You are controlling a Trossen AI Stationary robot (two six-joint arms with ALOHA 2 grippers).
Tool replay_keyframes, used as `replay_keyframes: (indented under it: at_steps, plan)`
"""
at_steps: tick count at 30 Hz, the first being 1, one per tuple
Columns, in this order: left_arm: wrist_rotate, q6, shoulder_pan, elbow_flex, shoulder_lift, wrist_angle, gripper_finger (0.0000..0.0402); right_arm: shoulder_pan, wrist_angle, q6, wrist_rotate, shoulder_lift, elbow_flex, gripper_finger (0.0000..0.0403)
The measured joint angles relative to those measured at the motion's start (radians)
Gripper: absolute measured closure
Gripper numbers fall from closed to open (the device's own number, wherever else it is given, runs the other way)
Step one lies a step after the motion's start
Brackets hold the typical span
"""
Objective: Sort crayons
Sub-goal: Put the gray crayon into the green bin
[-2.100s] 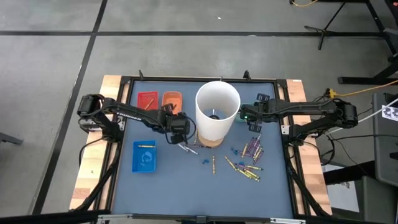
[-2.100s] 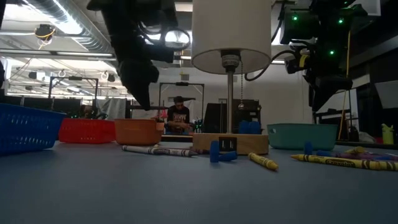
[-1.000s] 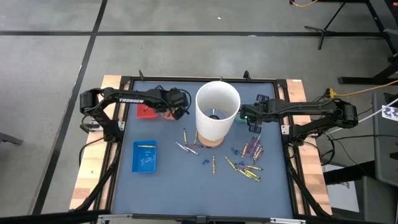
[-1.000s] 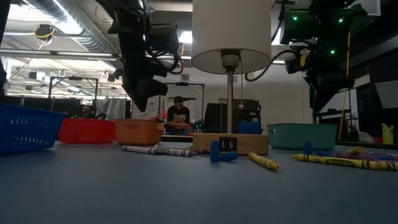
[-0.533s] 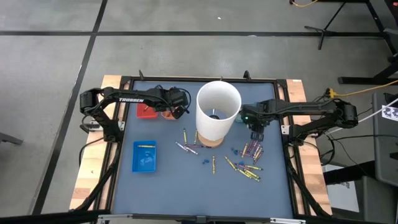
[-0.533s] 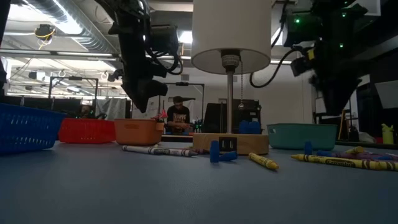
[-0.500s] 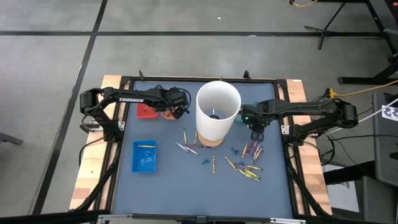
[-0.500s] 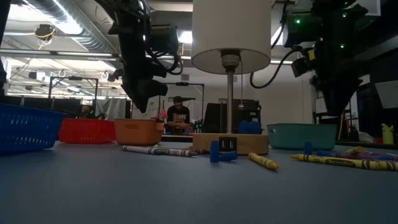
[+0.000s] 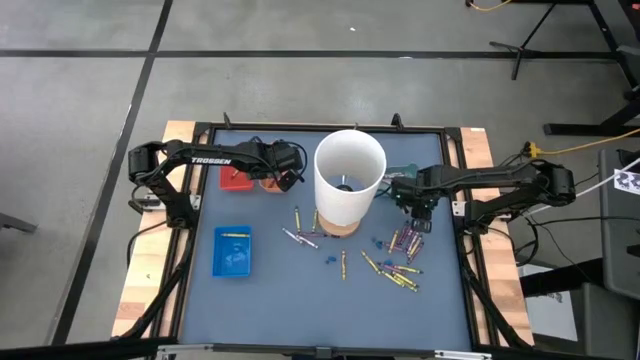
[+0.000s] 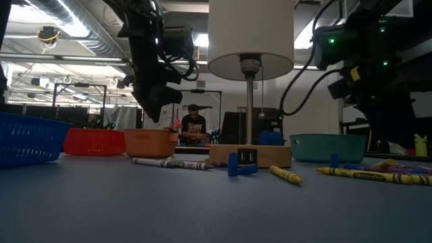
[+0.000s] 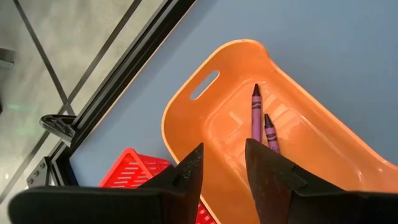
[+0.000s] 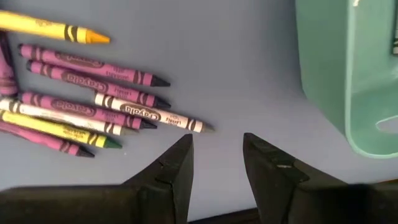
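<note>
Both pincers stand with their fingers apart and hold nothing. Left gripper point(image 11: 222, 171) hangs over the orange tray point(image 11: 298, 99) at the far left of the table, and two purple crayons point(image 11: 255, 115) lie inside this tray, side by side, just past the fingertips. Beside the orange tray stands a red tray point(image 9: 236, 178), and nearer the front edge there is a blue tray point(image 9: 232, 250) with one yellow crayon in it.

Right gripper point(image 12: 216, 158) is on the other side of the tall white cylinder point(image 9: 350, 180), between a teal tray point(image 12: 348, 74) and the loose crayons point(image 9: 400, 255) on the blue mat. In its wrist view a bundle of purple crayons point(image 12: 93, 78) lies close together with a white crayon point(image 12: 146, 113), a yellow-green crayon point(image 12: 59, 129) and one yellow crayon point(image 12: 53, 29) a little apart. More crayons lie near the wooden base of the cylinder.

Most of the sorting seems not done yet. The risk, as I judge it, is in the bundle: the crayons touch each other, so fingers that come down there may catch two colours at once, or push a neighbour and make it roll away. The cylinder stands near both arms, and a wide swing could knock it.
</note>
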Motion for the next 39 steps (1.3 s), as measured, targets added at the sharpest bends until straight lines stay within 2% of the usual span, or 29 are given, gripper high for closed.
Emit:
replay_keyframes:
  at_steps: [7,12,24,30,39]
  plan:
    - [0.0,0.0,0.0,0.0,0.0,0.003,0.03,-0.001,0.002,0.044,0.0,0.0,0.0,0.0265]
    - [0.0,0.0,0.0,0.0,0.0,0.003,0.03,-0.001,-0.008,0.045,-0.044,0.0,0.0,0.0265]
    - [0.0,0.0,-0.001,0.0,0.0,0.007,0.03,-0.001,0.004,-0.11,-0.052,0.016,-0.003,0.0265]
    - [0.0,0.0,-0.001,0.0,0.0,0.015,0.03,-0.001,-0.001,-0.144,-0.052,0.056,-0.003,0.0265]
    - [0.0,0.0,-0.001,0.0,0.0,0.025,0.03,-0.001,-0.008,-0.299,-0.051,0.138,-0.003,0.0265]
